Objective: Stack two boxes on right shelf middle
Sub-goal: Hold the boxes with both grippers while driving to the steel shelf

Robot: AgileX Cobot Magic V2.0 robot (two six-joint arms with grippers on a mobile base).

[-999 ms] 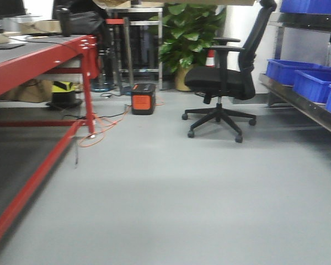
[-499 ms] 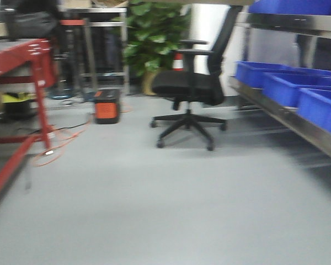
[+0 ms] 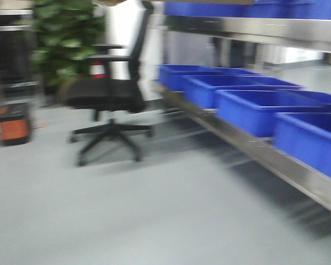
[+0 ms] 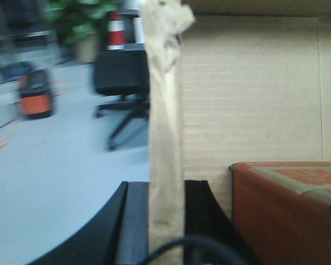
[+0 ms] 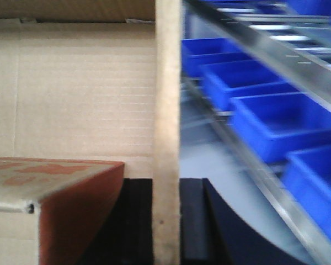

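bright, even light — my front view is motion-blurred, chair (image 3: 107, 94) and bins (image 3: 248, 107) smeared; glare streaks the shelf (image 3: 254, 28) rim.

Left claw (image 4: 165, 193), right claw (image 5: 166, 190): both clamped.

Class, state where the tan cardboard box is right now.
The box fills about half of each wrist view, held between the left hand and right hand, each clamping an upright edge, blue bins to its right.
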